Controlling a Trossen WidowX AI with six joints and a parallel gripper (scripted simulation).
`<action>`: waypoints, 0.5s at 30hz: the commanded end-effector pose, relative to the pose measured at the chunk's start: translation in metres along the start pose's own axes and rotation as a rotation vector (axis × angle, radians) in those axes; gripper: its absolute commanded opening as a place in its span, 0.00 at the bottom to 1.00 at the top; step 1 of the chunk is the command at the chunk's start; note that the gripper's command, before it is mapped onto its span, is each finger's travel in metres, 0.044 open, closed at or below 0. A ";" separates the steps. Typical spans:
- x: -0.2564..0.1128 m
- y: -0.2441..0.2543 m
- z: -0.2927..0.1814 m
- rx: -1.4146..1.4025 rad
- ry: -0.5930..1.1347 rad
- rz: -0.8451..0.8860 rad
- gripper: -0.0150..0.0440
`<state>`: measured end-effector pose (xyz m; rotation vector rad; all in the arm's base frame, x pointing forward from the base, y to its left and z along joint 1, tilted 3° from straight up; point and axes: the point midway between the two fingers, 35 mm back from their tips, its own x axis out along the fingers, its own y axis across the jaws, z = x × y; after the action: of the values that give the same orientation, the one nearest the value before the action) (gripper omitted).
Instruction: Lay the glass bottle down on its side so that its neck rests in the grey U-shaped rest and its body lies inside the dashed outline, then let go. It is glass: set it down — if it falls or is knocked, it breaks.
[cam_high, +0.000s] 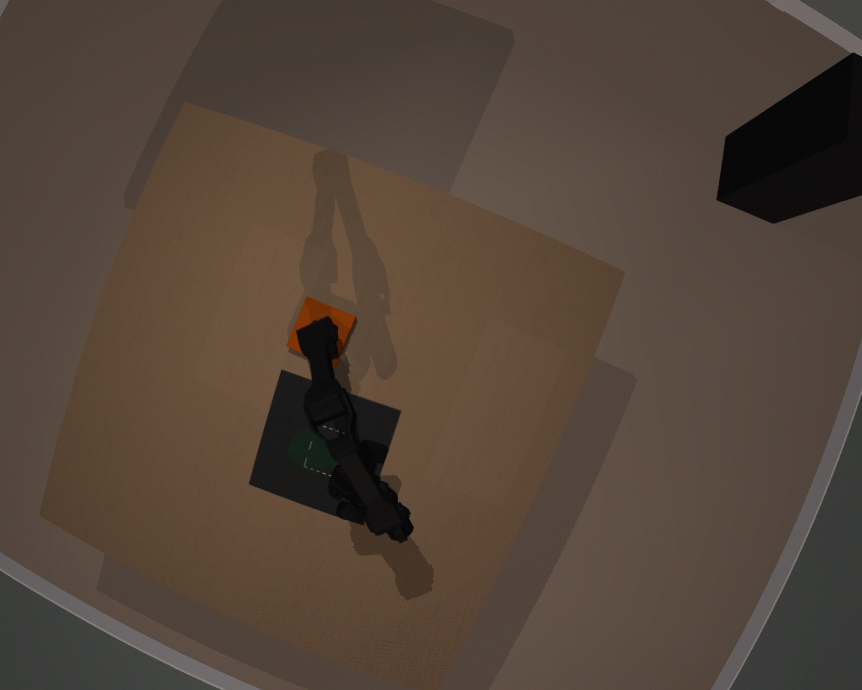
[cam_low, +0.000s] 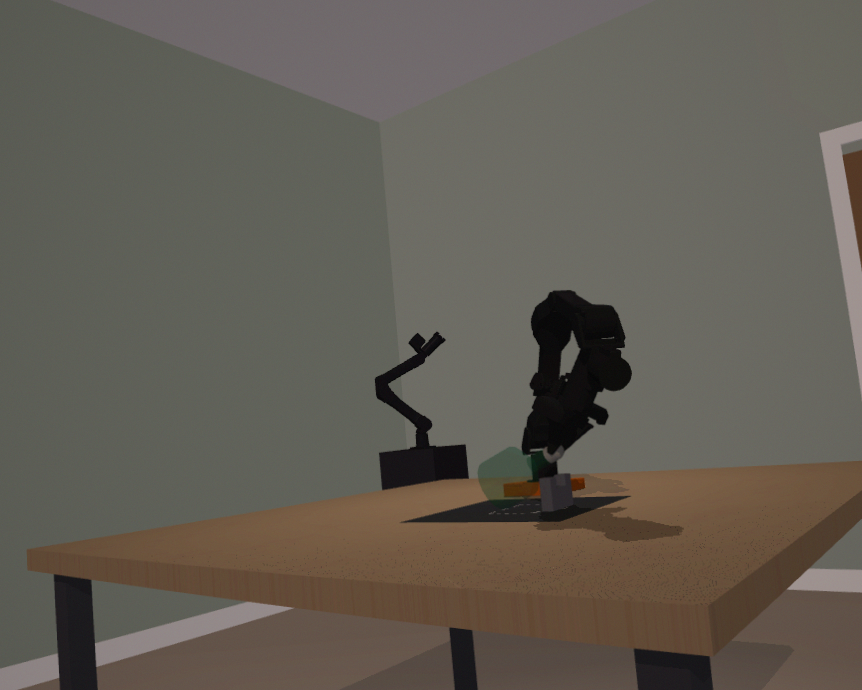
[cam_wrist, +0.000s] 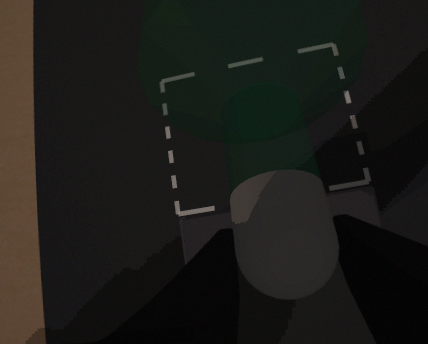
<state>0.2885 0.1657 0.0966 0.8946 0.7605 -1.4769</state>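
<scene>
The green glass bottle is tilted, its body low over the mat and its neck end higher. My gripper is shut on the bottle's pale grey neck end. The grey U-shaped rest stands on the mat below the neck end, and the neck is above it, not in it. The dashed outline lies beside the rest. In the wrist view the body reaches past its far edge. Whether the body touches the mat cannot be told. The arm hides the rest in the top view.
The black mat lies on the wooden table. An orange block is at the arm's base, beside the mat. Another black arm stands on a black box in the background.
</scene>
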 end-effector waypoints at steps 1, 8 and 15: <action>0.003 0.000 -0.004 0.004 0.002 -0.003 0.47; 0.004 0.000 -0.009 -0.001 0.001 0.001 0.47; 0.006 -0.001 -0.013 -0.006 0.000 0.004 0.47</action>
<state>0.2883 0.1729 0.0885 0.8872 0.7635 -1.4655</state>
